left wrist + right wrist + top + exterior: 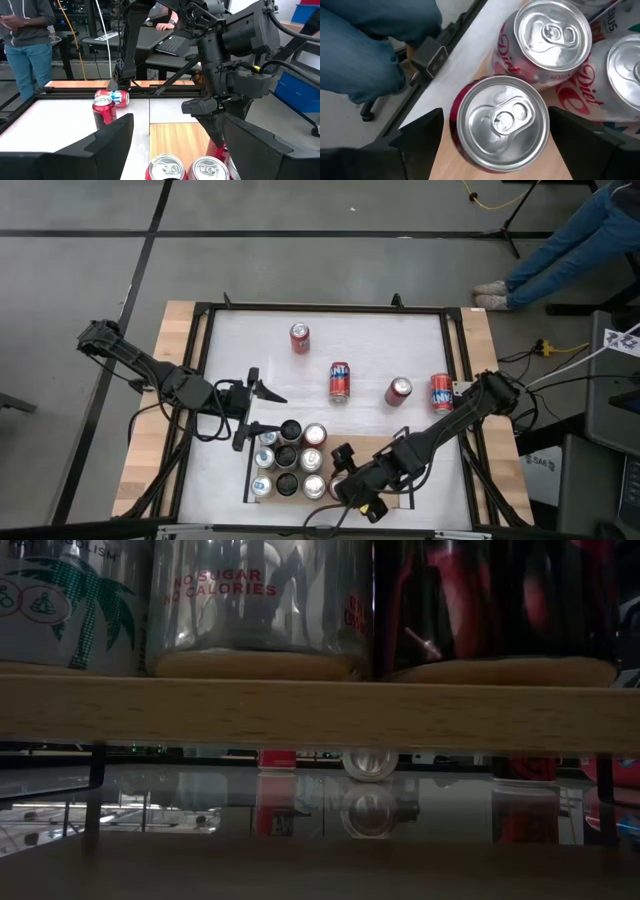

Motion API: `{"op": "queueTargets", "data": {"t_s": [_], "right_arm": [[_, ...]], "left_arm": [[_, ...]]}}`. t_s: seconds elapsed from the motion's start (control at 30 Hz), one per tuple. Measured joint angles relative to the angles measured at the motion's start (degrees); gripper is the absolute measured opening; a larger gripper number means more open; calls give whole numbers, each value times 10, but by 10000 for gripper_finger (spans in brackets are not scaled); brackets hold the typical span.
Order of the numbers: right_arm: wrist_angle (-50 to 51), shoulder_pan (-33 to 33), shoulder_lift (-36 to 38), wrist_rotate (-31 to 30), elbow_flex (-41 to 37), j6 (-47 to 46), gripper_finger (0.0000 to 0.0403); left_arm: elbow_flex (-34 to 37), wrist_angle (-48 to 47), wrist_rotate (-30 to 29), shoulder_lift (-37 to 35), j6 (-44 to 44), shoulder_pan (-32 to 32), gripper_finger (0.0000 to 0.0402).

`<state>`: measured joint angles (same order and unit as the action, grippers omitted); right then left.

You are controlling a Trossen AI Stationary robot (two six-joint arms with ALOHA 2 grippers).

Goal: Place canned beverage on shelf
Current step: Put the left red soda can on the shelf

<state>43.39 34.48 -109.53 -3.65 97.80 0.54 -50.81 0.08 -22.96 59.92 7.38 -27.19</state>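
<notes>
Right gripper [495,130] over a red can [497,122] at the shelf [392,448], fingers spread either side of it.
Can stands upright on the light-wood shelf at the edge of the packed group of cans [290,460], beside a Diet Coke can [545,37]; right fingers flank it, contact not clear, looks like placing or just released. Left gripper [258,412] hovers just beside the shelf's other end, jaws apart, holding nothing. Shelf already carries roughly nine or ten cans, with bare wood left on the right arm's side. Four cans remain on the white tabletop [240,340]: upright red can [300,337], Fanta can lying down [340,381], another upright red can [398,390], another lying can [441,392]. Judged a bit past halfway; those four still need shelving.
</notes>
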Motion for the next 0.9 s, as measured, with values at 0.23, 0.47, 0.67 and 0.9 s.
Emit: {"op": "queueTargets", "data": {"t_s": [0.23,0.47,0.67,0.9], "right_arm": [[2,0,-18,-9,0,0,347],[1,0,-21,-22,0,-6,345],[3,0,-21,-29,0,-64,304],[5,0,-21,-37,0,-135,291]], "left_arm": [[0,0,0,0,0,0,293],[0,0,0,0,0,0,293],[0,0,0,0,0,0,293],[0,0,0,0,0,0,293]]}}
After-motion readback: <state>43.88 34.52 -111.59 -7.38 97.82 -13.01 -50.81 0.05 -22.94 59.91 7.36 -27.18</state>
